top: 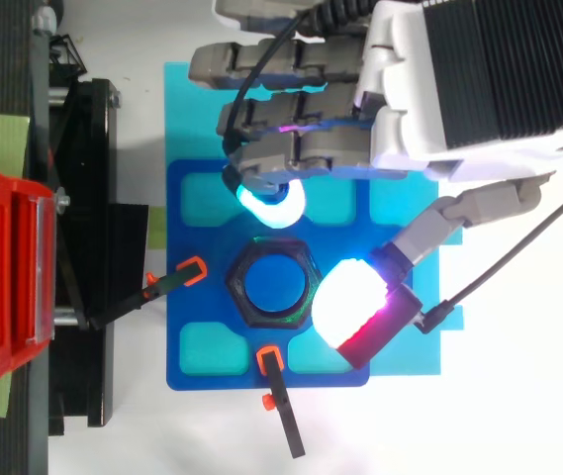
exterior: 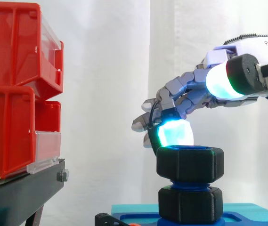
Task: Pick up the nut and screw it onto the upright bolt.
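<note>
A black hex nut [exterior: 190, 164] sits on top of the upright blue bolt [top: 273, 285], whose thread shows through the nut's hole. A second black nut [exterior: 190, 203] sits lower on the same bolt, just above the blue base plate [top: 192, 297]. My hand [exterior: 228, 77] reaches in from the right and hovers over the upper nut. A cyan-glowing fingertip [top: 271, 203] hangs just beyond the nut's far side, a little above its top face. The white and magenta thumb pad [top: 355, 302] lies at the nut's right edge. The fingers are loosely bent and hold nothing.
Stacked red bins [exterior: 11, 94] on a black stand [exterior: 20, 193] fill the left side. Two black clamps with orange tips [top: 192, 269] [top: 271, 358] bear on the base plate near the bolt. A teal mat [top: 192, 109] lies under the plate.
</note>
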Tool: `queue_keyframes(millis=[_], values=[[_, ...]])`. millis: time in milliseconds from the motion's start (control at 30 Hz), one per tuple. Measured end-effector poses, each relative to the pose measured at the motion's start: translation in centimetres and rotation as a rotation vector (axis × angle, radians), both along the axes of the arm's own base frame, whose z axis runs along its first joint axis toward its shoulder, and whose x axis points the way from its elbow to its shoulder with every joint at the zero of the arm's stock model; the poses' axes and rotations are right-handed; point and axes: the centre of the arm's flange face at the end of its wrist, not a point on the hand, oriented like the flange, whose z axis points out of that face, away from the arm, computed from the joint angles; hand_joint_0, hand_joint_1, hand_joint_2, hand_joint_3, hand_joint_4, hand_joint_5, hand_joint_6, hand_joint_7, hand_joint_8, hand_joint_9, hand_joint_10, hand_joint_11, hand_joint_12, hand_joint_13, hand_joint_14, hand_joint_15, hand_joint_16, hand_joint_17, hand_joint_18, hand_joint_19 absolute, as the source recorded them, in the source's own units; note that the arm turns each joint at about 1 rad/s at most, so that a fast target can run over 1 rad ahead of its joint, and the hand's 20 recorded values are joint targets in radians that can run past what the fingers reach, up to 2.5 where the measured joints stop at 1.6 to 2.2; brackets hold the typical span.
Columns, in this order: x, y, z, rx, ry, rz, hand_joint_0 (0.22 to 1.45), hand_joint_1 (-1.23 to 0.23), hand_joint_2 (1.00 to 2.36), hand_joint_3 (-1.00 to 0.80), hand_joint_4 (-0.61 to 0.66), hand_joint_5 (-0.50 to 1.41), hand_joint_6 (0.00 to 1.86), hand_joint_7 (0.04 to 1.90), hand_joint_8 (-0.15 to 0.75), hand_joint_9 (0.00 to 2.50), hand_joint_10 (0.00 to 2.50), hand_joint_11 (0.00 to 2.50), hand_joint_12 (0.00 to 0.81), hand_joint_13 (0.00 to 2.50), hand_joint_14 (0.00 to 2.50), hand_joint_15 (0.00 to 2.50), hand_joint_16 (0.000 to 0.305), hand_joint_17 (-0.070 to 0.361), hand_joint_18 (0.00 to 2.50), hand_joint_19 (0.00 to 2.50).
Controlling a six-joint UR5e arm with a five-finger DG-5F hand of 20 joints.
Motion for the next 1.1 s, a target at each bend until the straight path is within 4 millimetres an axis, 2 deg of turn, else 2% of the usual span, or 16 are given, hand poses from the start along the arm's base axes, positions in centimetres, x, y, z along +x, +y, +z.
queue_keyframes(millis=[200, 367, 433, 800, 1100], values=[[-0.2, -0.6, 0.0, -0.001, 0.010, -0.008, 0.50, -0.21, 1.00, -0.50, 0.23, -0.03, 0.50, 1.34, 0.286, 0.71, 0.00, 0.00, 0.298, 0.29, 0.00, 0.00, 0.034, 0.076, 0.00, 0.00], [-0.3, -0.9, 0.1, -0.002, 0.017, -0.012, 0.49, -0.21, 1.00, -0.50, 0.32, -0.09, 0.50, 0.88, 0.263, 0.64, 0.00, 0.00, 0.300, 0.26, 0.00, 0.00, 0.036, 0.081, 0.00, 0.00], [-0.2, -1.0, 0.3, -0.002, 0.013, -0.013, 0.49, -0.20, 1.00, -0.50, 0.30, -0.10, 0.50, 0.79, 0.254, 0.61, 0.00, 0.00, 0.303, 0.22, 0.00, 0.00, 0.037, 0.084, 0.00, 0.00], [0.3, -0.8, 1.1, 0.005, -0.044, 0.037, 0.48, -0.19, 1.00, -0.50, 0.29, -0.11, 0.50, 0.74, 0.248, 0.57, 0.00, 0.00, 0.311, 0.18, 0.00, 0.00, 0.040, 0.089, 0.00, 0.00], [0.4, 0.8, -0.1, 0.046, -0.045, 0.056, 0.48, -0.19, 1.00, -0.50, 0.29, -0.11, 0.50, 0.75, 0.252, 0.57, 0.00, 0.00, 0.314, 0.18, 0.00, 0.00, 0.040, 0.090, 0.00, 0.00]])
